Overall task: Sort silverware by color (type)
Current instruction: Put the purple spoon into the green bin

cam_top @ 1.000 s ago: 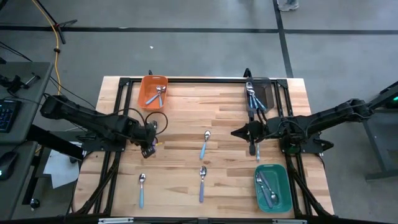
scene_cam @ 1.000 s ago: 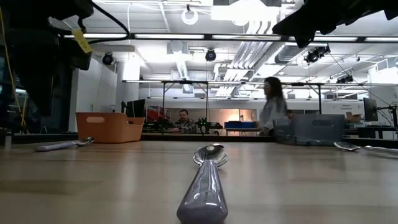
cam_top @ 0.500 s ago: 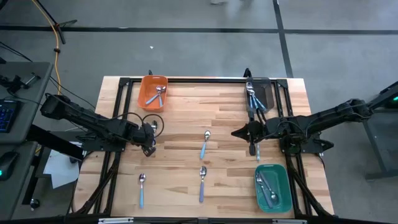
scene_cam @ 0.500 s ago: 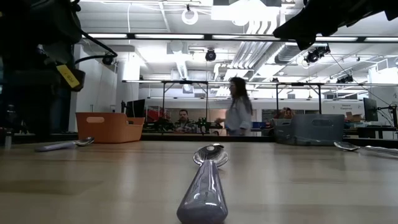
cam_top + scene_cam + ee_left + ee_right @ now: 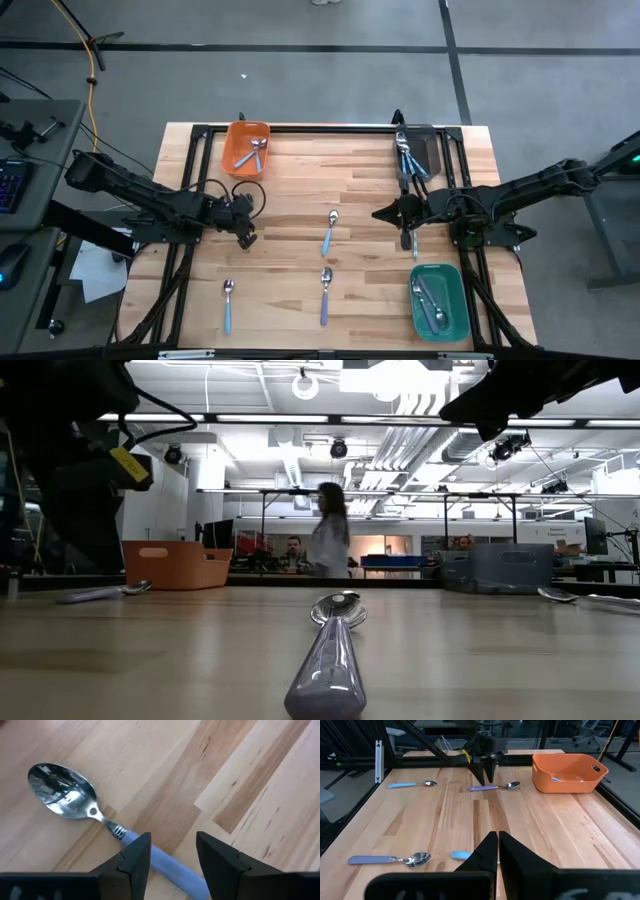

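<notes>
A spoon (image 5: 62, 790) with a shiny head and a light-blue handle (image 5: 165, 867) lies flat on the wooden table at the left. My left gripper (image 5: 172, 850) is open and points steeply down just over it, one finger on either side of the handle near the neck. The right wrist view shows the same spoon (image 5: 495, 786) under the left gripper (image 5: 487, 781). My right gripper (image 5: 497, 845) is shut with nothing in it and hovers over the table's right half (image 5: 380, 213). More spoons (image 5: 330, 232) (image 5: 325, 295) (image 5: 228, 303) lie flat on the table.
An orange bin (image 5: 246, 147) with spoons stands at the far left, a grey bin (image 5: 415, 150) at the far right, a green bin (image 5: 438, 300) at the near right. Another spoon (image 5: 413, 243) lies under the right arm. People move in the room behind the table.
My left gripper has come down toward the table and tipped more steeply downward over the spoon, its fingers still open. The right arm has kept still. A person in the background has walked toward the left.
</notes>
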